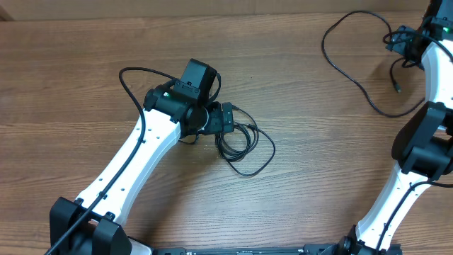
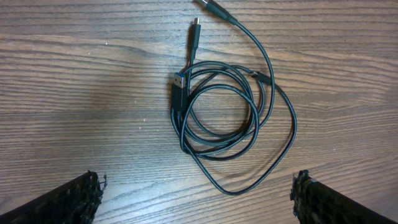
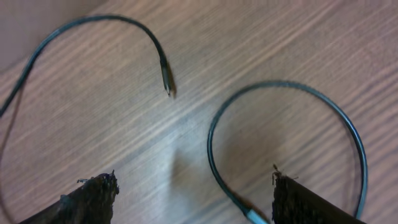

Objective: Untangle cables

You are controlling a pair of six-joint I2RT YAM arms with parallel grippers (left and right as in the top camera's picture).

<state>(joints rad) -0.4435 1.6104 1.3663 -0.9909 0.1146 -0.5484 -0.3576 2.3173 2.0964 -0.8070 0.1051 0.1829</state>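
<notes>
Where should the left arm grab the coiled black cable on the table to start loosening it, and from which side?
Grip the wide outer loop of the coiled cable: it bows clear of the tight rings as a single strand lying flat on the table. Come straight down from above, the open left gripper with its fingers either side of that strand.

Black cables lie on the wooden table.

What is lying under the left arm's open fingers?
A loose coil of thin black cables, several plug ends showing, flat on the wooden table. The wrist camera shows most of it; from overhead the left arm's wrist hides its left part.
</notes>
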